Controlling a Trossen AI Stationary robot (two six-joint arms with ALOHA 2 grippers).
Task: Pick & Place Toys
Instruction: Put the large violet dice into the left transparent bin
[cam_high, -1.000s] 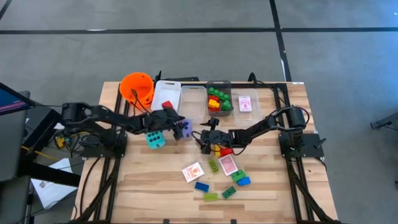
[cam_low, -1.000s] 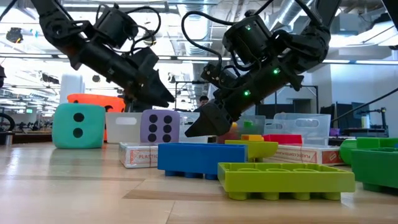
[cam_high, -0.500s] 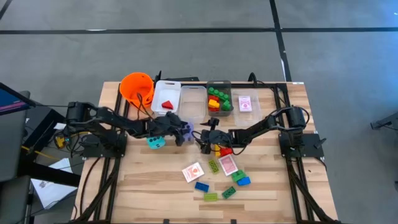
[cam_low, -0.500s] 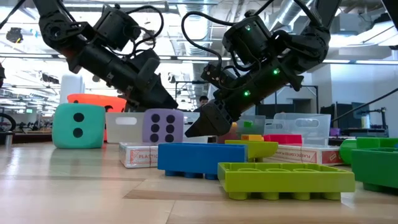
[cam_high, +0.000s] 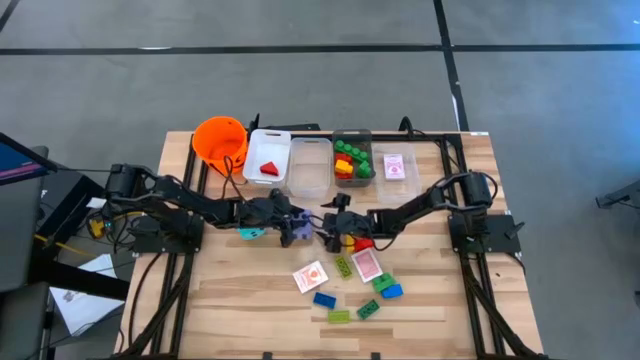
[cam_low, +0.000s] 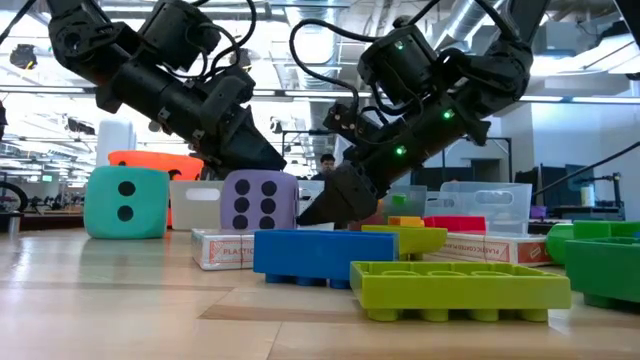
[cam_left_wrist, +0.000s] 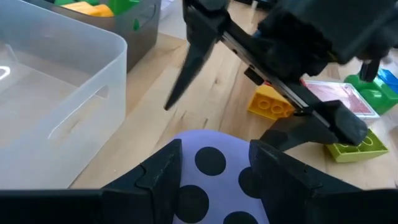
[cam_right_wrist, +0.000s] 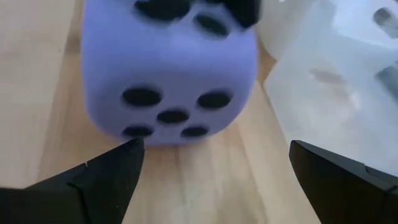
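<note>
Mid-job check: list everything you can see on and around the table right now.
orange bucket: one, far left corner of the table
white bin: one, beside the bucket, holds the red wedge
clear bin: one, next along; nothing visible in it
dark bin: one, holds red, yellow and green bricks
card bin: one, clear, holds a red-backed card
purple die: one, mid-table
teal die: one, beside the purple die
loose cards: two, red-backed, near middle
loose bricks: about eight, green, lime, blue, yellow, red, near side
table: one, wooden
left gripper: fingers either side of the purple die
right gripper: open, facing the purple die
</note>
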